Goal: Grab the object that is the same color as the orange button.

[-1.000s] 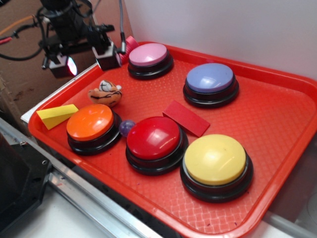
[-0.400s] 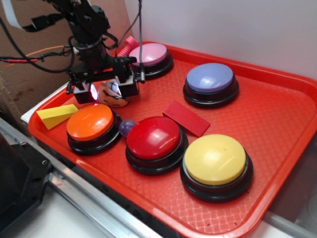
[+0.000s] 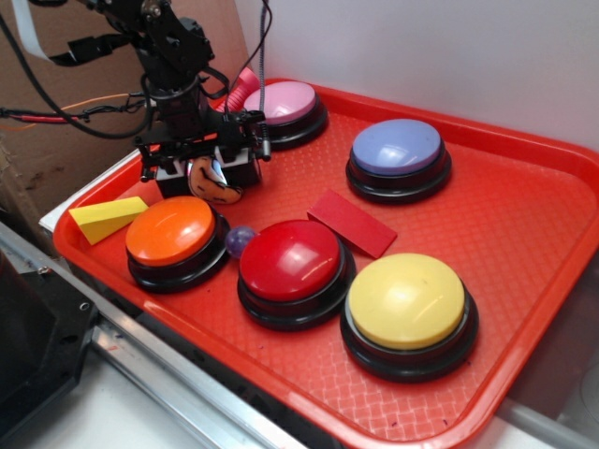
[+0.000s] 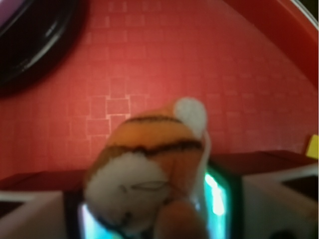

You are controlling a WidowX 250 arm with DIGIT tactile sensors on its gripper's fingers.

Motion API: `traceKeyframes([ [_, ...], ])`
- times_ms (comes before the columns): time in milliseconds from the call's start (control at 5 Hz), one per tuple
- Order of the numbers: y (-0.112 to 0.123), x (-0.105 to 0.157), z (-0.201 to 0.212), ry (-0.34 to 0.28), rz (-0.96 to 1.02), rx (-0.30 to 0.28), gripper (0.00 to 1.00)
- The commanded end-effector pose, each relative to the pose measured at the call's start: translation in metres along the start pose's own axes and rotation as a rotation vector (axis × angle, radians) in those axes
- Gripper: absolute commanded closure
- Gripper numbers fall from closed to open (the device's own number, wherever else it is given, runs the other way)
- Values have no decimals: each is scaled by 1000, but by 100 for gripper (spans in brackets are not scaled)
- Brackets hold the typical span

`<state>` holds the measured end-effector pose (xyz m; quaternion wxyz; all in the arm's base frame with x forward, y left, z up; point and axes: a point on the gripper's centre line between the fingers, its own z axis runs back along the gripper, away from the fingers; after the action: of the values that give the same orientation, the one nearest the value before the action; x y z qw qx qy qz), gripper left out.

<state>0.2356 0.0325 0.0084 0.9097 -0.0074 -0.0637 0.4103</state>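
Currently the gripper (image 3: 208, 175) is down on the red tray (image 3: 524, 224), its fingers (image 4: 30, 214) flanking the plush tiger (image 4: 149, 169) and pressing its sides, so it is clenched on the toy. From the exterior view only the tiger's lower face and part of its orange body show below the black finger mounts; the rest is hidden. The wrist view is blurred and cuts off the toy's underside, so whether it rests on the tray cannot be told. The tiger sits just behind the orange button (image 3: 171, 238), near the tray's left rim. Also in the tray: a yellow wedge (image 3: 105, 218), a small purple ball (image 3: 240, 240) between the orange and red buttons (image 3: 292, 268), a red flat block (image 3: 352, 223), and yellow (image 3: 408, 311), pink (image 3: 284, 110) and blue buttons (image 3: 398, 155).
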Motion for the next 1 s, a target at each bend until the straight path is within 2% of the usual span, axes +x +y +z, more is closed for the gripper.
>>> traceKeyframes([
  [0,-17,18,80,21,-312,-12,100],
  [200,-33,8,117,-26,-466,-44,100],
  [400,-51,-9,155,-44,-568,-84,100],
  [600,-61,-23,187,-70,-607,-133,100],
  [800,-65,-27,193,-85,-578,-105,100],
])
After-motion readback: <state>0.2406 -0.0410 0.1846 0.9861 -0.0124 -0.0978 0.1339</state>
